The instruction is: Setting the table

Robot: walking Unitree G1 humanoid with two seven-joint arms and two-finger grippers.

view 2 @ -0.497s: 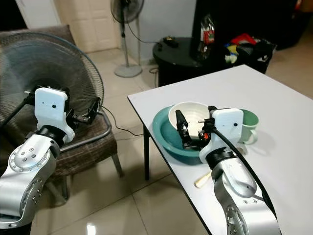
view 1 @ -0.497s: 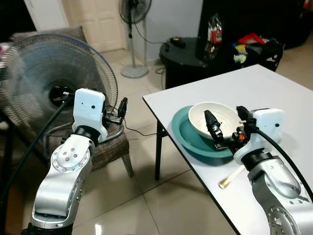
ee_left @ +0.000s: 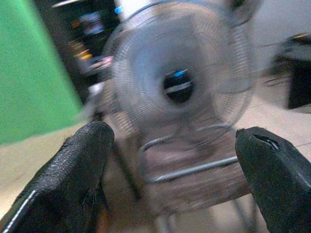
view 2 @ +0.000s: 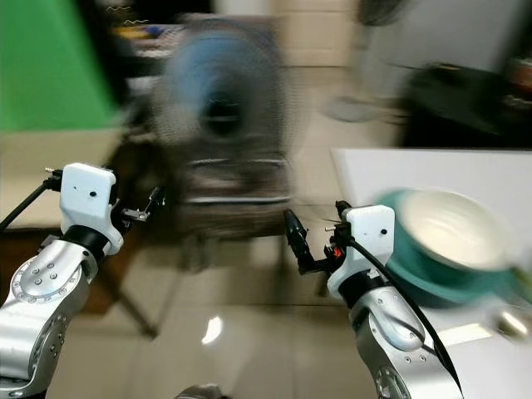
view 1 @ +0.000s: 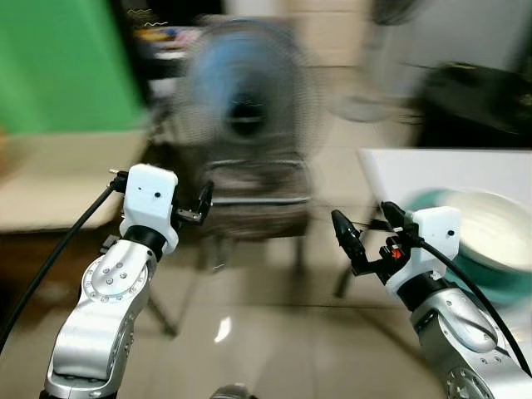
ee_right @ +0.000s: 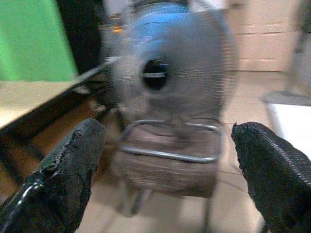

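A white bowl (view 1: pixel 499 229) sits inside a teal plate (view 2: pixel 432 287) on the white table (view 1: pixel 432 166) at the far right, all blurred. A pale utensil (view 2: pixel 461 335) lies on the table in front of the plate. My right gripper (view 1: pixel 367 229) is open and empty, held over the floor just left of the table's edge. My left gripper (ee_left: pixel 177 170) is also open and empty, raised at the left and pointing toward the fan.
A large standing fan (view 1: pixel 245 108) rests on a wicker chair (view 1: pixel 258 195) straight ahead. A green panel (view 1: pixel 58 66) and a low beige surface (view 1: pixel 58 179) are at the left. A dark round table (view 1: pixel 474 100) stands behind the white table. Tiled floor lies below.
The whole view has swung left and blurred, so the camera has turned. My right gripper, earlier over the bowl's rim, is now off the table to its left.
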